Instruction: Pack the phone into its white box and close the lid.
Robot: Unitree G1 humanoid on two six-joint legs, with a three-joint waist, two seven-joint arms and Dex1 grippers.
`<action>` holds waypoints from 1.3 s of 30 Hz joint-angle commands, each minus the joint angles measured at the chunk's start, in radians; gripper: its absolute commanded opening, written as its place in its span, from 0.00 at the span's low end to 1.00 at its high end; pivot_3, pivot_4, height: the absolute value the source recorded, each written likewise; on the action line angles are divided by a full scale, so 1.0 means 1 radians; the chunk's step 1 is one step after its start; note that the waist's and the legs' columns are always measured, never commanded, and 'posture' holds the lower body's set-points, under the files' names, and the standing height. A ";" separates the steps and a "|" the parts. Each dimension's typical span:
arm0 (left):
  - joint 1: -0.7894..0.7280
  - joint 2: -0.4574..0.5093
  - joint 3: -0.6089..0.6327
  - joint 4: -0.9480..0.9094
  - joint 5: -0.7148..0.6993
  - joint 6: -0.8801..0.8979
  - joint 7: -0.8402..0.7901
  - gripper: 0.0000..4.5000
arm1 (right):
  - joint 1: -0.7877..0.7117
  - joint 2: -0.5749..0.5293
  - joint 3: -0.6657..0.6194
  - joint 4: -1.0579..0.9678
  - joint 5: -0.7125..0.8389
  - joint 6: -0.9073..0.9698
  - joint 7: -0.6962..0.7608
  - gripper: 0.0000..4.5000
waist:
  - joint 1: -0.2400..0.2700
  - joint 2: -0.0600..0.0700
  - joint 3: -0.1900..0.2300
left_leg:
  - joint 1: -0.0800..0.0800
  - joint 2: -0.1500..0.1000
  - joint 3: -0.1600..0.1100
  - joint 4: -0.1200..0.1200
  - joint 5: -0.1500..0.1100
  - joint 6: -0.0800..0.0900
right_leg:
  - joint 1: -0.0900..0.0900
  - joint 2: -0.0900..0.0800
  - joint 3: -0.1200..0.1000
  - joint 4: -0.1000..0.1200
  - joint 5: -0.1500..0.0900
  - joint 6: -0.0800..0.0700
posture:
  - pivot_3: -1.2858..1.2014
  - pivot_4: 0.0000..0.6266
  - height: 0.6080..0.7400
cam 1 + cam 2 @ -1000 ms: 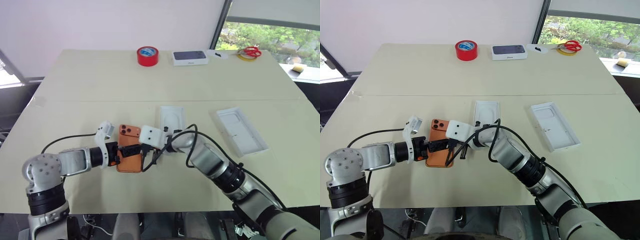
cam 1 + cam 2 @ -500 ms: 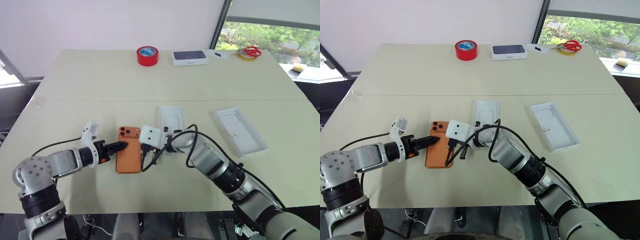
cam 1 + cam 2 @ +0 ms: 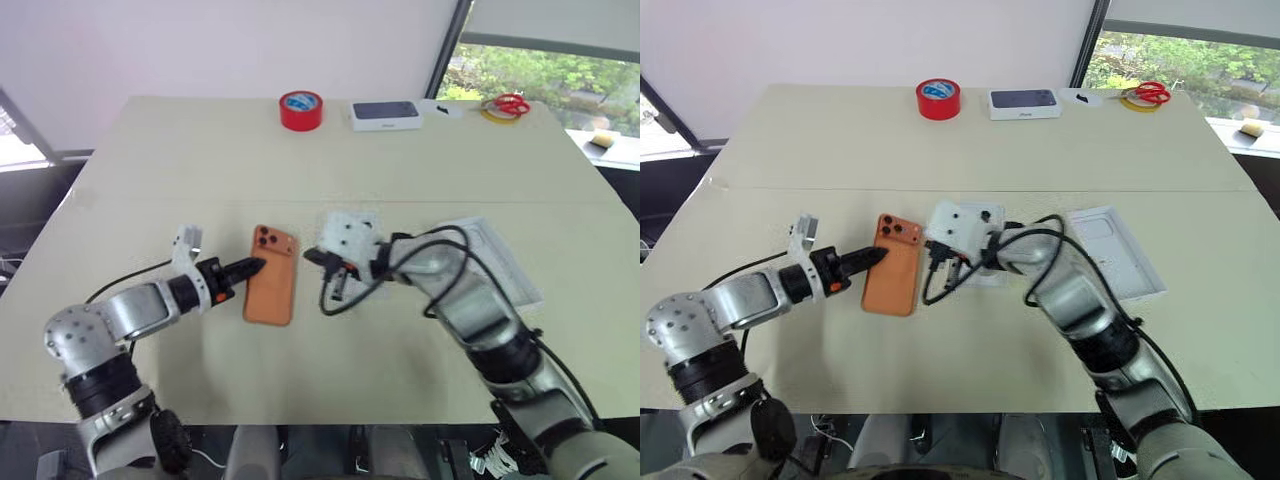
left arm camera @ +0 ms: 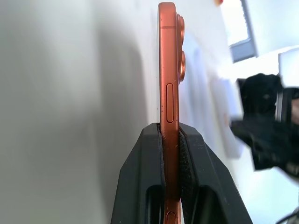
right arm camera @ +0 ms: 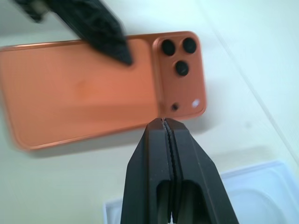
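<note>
Left eye view: one phone (image 3: 271, 288) is clamped by left gripper (image 3: 250, 268); right gripper (image 5: 164, 122) is closed, empty.

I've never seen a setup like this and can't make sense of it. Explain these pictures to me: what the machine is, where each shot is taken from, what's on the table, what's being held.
This is a humanoid robot with two arms, each ending in two black fingers. Two pictures come from cameras in its head, looking down over a table. The other two come from cameras on its wrists, looking along the fingers.

The left gripper is shut on the edge of the orange phone; the left wrist view shows the phone edge-on between the fingers. The right gripper is shut and holds nothing.

Beside the phone lies the white box, partly hidden by the right hand, with the lid further right. At the far edge sit red tape, a blue-topped box and scissors.
</note>
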 commanded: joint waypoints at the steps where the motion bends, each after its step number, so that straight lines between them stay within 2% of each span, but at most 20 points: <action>1: -0.063 -0.025 -0.021 0.020 -0.114 -0.060 0.068 0.00 | 0.062 -0.070 -0.136 -0.076 0.058 -0.070 0.021 0.00 | 0.004 -0.001 0.000 | 0.000 0.000 0.000 0.000 0.000 0.000 | 0.000 0.000 0.000 0.000 0.000 0.000 | 0.52 0.24 0.93; 6: -0.167 -0.111 -0.115 0.111 -0.115 -0.168 0.112 0.00 | 0.187 -0.145 -0.346 -0.095 0.167 -0.035 0.023 0.00 | 0.010 -0.002 0.001 | 0.000 0.000 0.000 0.000 0.000 0.000 | 0.000 0.000 0.000 0.000 0.000 0.000 | 0.52 0.24 0.93; 11: -0.264 -0.186 -0.262 0.254 0.082 -0.323 0.029 0.00 | 0.298 -0.242 -0.493 -0.131 0.211 -0.035 0.024 0.00 | 0.012 -0.003 0.002 | 0.000 -0.002 0.002 0.001 0.000 0.000 | 0.002 0.000 -0.001 -0.002 0.000 0.000 | 0.52 0.24 0.93; 16: -0.283 -0.219 -0.328 0.318 0.152 -0.367 -0.043 0.00 | 0.364 -0.285 -0.545 -0.170 0.228 -0.028 -0.004 0.00 | 0.003 -0.003 0.003 | 0.000 0.000 0.002 -0.003 0.001 -0.002 | 0.000 0.002 0.000 -0.004 0.000 0.000 | 0.52 0.24 0.93; 22: -0.280 -0.248 -0.338 0.341 0.193 -0.384 -0.058 0.00 | 0.432 -0.309 -0.590 -0.234 0.287 0.003 -0.010 0.00 | 0.009 -0.003 0.003 | 0.000 0.000 0.001 -0.006 0.003 -0.004 | 0.000 0.002 0.000 -0.006 0.000 0.000 | 0.52 0.24 0.93; 28: -0.278 -0.256 -0.341 0.347 0.222 -0.366 -0.071 0.00 | 0.455 -0.312 -0.617 -0.250 0.356 0.000 -0.006 0.00 | 0.010 -0.004 0.004 | 0.000 -0.001 0.000 -0.006 0.001 -0.001 | 0.001 0.002 -0.001 -0.008 0.000 0.000 | 0.52 0.24 0.93; 35: -0.271 -0.267 -0.360 0.340 0.265 -0.361 -0.079 0.00 | 0.458 -0.325 -0.602 -0.226 0.363 -0.020 -0.015 0.00 | 0.009 -0.004 0.004 | 0.000 -0.001 0.000 -0.006 0.001 -0.002 | 0.001 0.002 -0.001 -0.008 0.000 0.000 | 0.52 0.24 0.93; 39: -0.258 -0.272 -0.364 0.316 0.265 -0.347 -0.087 0.41 | 0.451 -0.327 -0.588 -0.218 0.364 -0.027 -0.020 0.00 | 0.010 -0.004 0.004 | 0.000 -0.001 0.000 -0.006 0.002 -0.002 | 0.002 0.002 -0.001 -0.008 0.000 0.000 | 0.52 0.24 0.93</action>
